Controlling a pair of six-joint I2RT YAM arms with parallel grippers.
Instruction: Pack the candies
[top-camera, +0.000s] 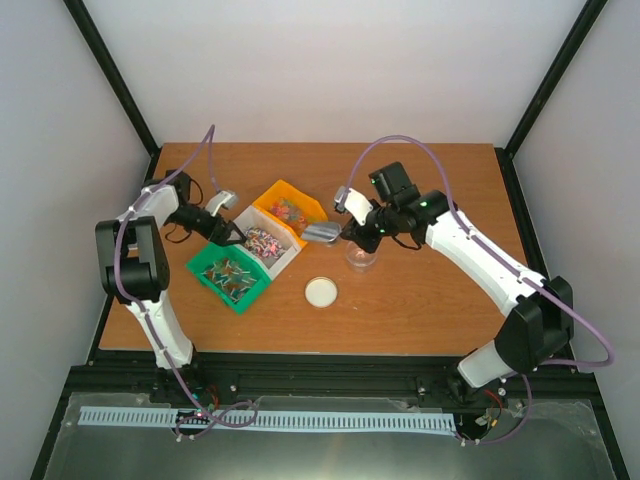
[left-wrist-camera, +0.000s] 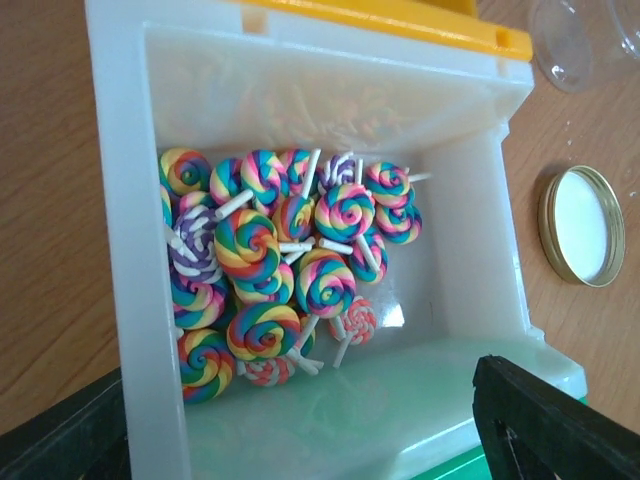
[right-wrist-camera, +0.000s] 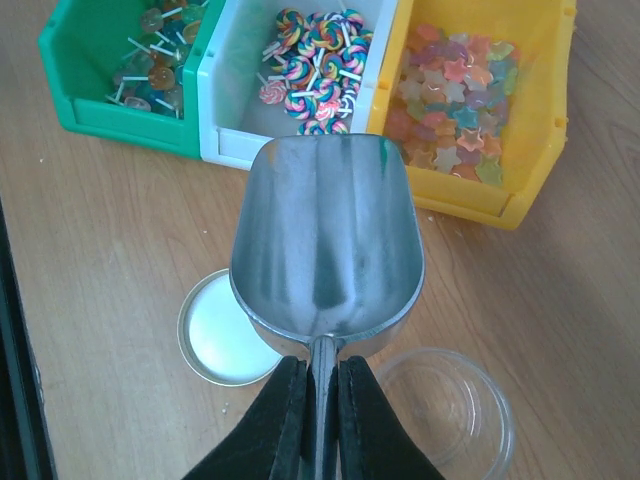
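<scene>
The candies (right-wrist-camera: 452, 100), small star-shaped pieces in red, orange, yellow and pink, lie in the yellow bin (right-wrist-camera: 480, 205); they also show in the top view (top-camera: 291, 209). My right gripper (right-wrist-camera: 320, 365) is shut on the handle of the silver scoop (right-wrist-camera: 325, 240). The scoop is empty and hangs above the table in front of the bins. A clear empty jar (right-wrist-camera: 445, 410) stands below my right gripper. My left gripper (left-wrist-camera: 300, 450) is open, its fingers (left-wrist-camera: 545, 420) spread wide at the near end of the white bin (left-wrist-camera: 120, 200).
The white bin holds rainbow lollipops (left-wrist-camera: 270, 260). A green bin (right-wrist-camera: 110, 120) with more lollipops stands to its left. The jar's gold-rimmed lid (right-wrist-camera: 215, 330) lies flat on the wood near the scoop. In the top view the bins (top-camera: 243, 217) sit centre-left.
</scene>
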